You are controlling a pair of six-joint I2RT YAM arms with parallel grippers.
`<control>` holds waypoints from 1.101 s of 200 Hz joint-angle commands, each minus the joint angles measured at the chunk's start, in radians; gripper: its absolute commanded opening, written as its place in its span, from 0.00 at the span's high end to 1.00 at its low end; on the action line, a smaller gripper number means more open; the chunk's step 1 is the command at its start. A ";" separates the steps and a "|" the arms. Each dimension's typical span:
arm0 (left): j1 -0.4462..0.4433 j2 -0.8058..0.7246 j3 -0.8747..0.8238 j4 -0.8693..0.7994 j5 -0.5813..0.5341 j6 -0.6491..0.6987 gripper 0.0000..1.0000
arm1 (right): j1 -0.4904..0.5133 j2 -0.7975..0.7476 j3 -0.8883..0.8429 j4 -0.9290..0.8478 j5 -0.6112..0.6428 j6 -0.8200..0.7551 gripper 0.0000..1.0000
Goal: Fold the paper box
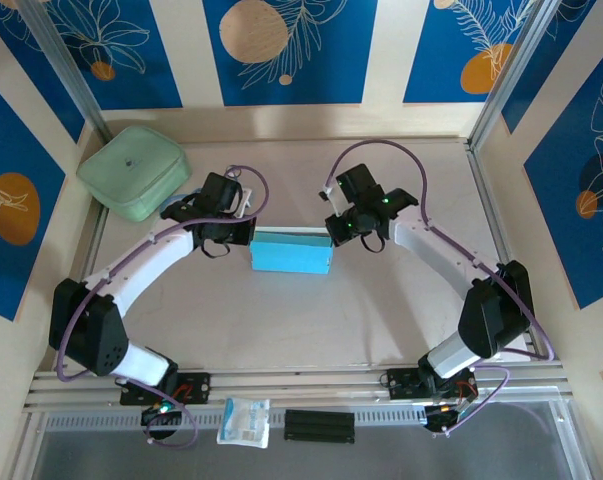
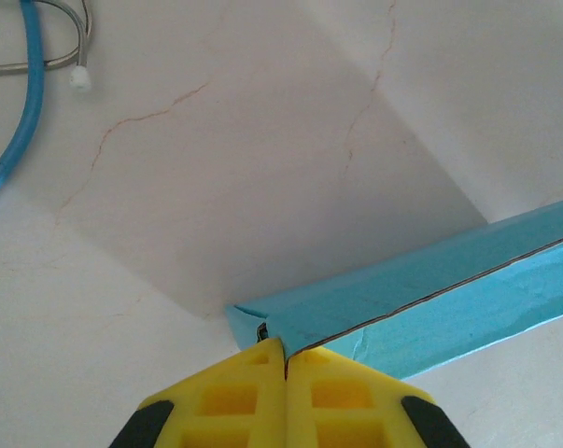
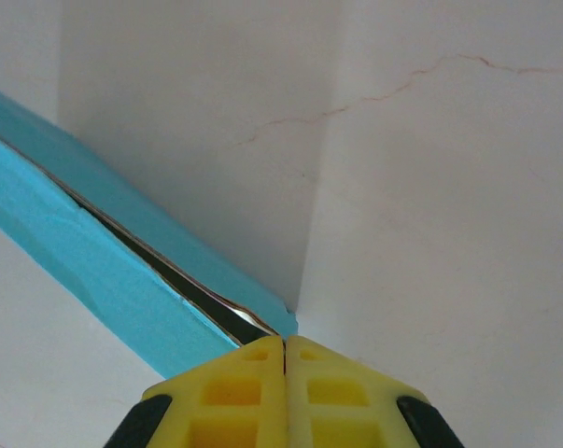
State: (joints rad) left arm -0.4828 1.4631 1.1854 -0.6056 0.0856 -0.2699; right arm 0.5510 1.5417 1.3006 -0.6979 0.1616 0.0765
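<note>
Left tool (image 2: 284,359): yellow fingers pressed together, no gap, tips right at the end corner of the paper box (image 2: 430,299). The box's long seam runs straight into the line between the fingers, so I can't tell if a sliver of card is pinched or if it's just pushing. Right tool (image 3: 284,347): same story at the other end, fingers together and tips on the corner, where the seam gapes slightly and shows a dark slot.

In the top view the box is held up over the middle of the worktop (image 1: 281,330), blue side out and long axis left–right, with one tool at each short end. The green case (image 1: 133,172) is well apart at far left, and the small packet (image 1: 244,421) is on the near rail.

My read: late stage. The body is formed and the closing flap isn't fully seated. The next move needs both ends pressed in evenly — light force, or the thin card buckles or the box slides.
</note>
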 commanded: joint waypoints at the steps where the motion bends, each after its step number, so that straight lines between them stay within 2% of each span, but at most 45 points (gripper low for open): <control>1: -0.013 -0.003 0.007 0.036 0.054 -0.023 0.98 | 0.008 0.025 0.033 -0.008 -0.037 0.156 1.00; 31: -0.020 -0.004 -0.002 0.042 0.050 -0.041 0.98 | 0.018 0.035 0.030 0.005 -0.038 0.236 1.00; 103: -0.050 -0.066 -0.059 0.142 0.042 -0.162 0.98 | 0.057 0.023 0.019 0.004 0.077 0.386 1.00; 169: -0.069 -0.055 -0.053 0.250 -0.018 -0.209 0.98 | 0.095 0.005 0.011 0.099 0.233 0.332 1.00; 220: -0.089 -0.058 -0.131 0.301 -0.029 -0.262 0.98 | 0.128 -0.008 -0.083 0.167 0.265 0.364 1.00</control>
State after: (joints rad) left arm -0.5358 1.4162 1.0950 -0.3840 0.0051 -0.4904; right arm 0.6323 1.5555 1.2736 -0.6106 0.4618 0.4122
